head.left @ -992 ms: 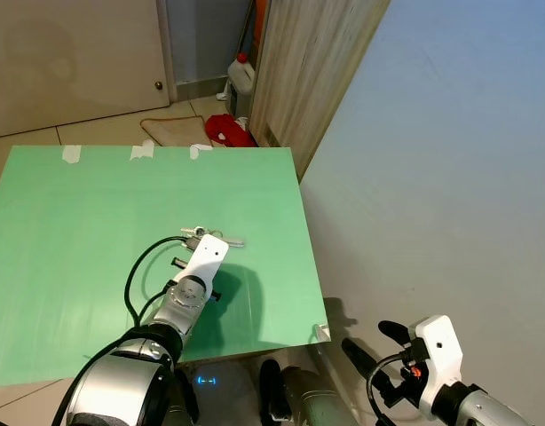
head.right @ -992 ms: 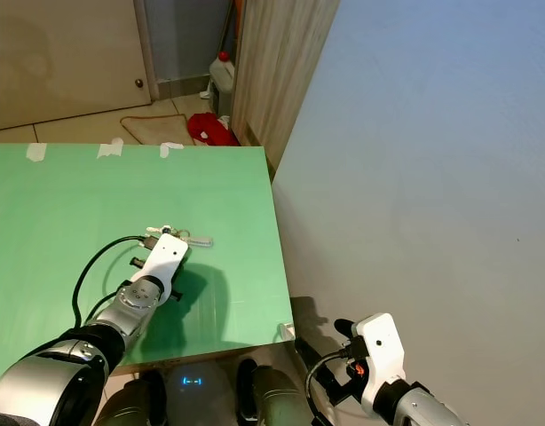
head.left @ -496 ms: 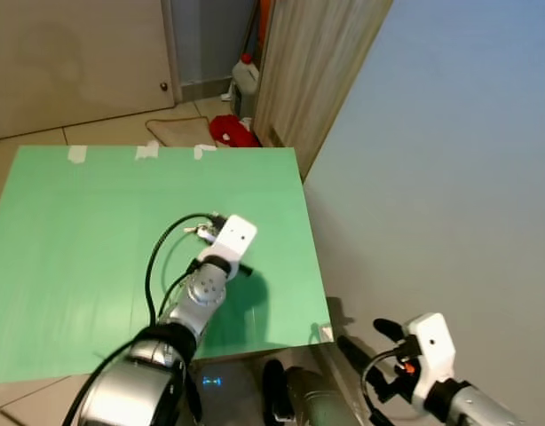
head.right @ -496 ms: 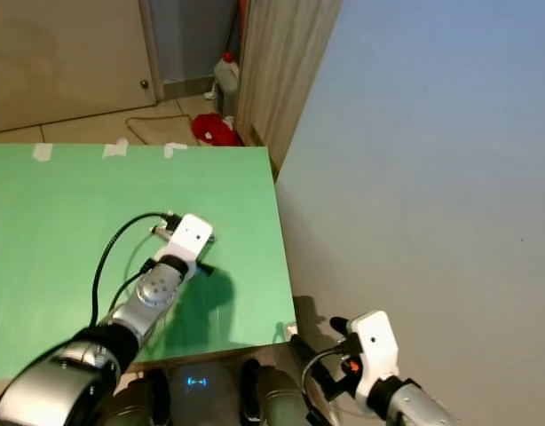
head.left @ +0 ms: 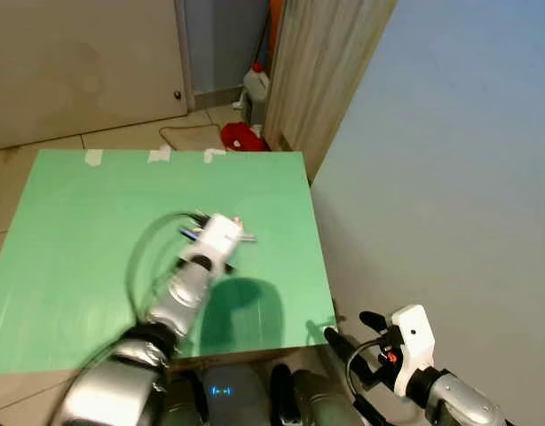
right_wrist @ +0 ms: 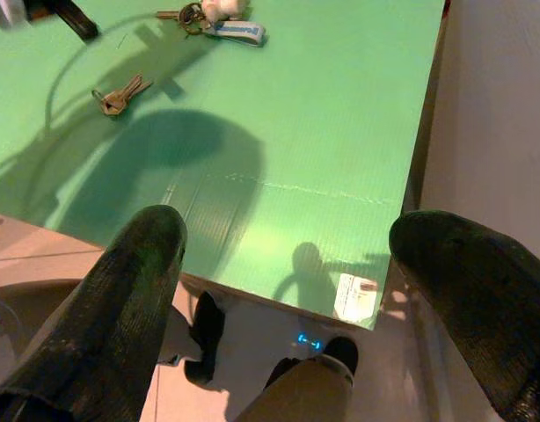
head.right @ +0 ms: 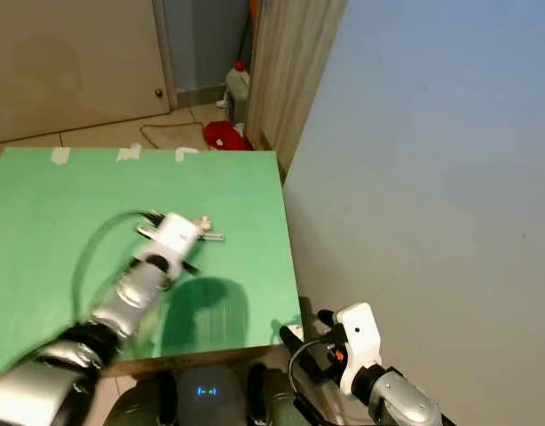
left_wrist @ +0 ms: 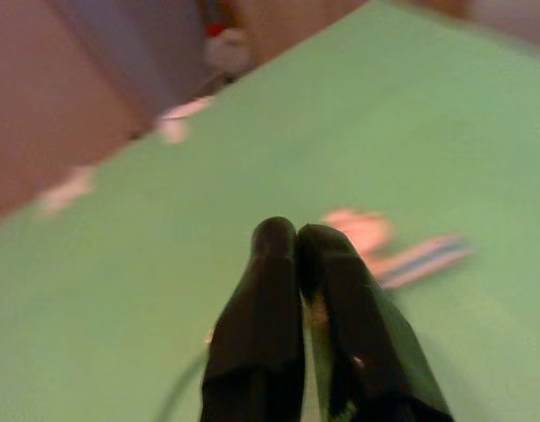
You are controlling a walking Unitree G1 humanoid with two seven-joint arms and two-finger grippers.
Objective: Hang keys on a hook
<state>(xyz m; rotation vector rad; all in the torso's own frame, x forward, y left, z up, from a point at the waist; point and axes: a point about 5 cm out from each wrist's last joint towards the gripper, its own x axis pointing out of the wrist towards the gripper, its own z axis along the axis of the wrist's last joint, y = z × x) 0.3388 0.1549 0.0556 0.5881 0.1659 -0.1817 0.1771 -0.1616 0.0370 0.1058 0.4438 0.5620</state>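
The left gripper (left_wrist: 292,242) hangs over the green table (head.left: 77,231), fingers pressed together with nothing between them — higher than a second ago. The keys (right_wrist: 213,19) lie just beyond it, well in from the table's right edge; a second key pair (right_wrist: 119,94) lies apart. The right gripper (right_wrist: 288,264) hangs spread wide off the near right corner.
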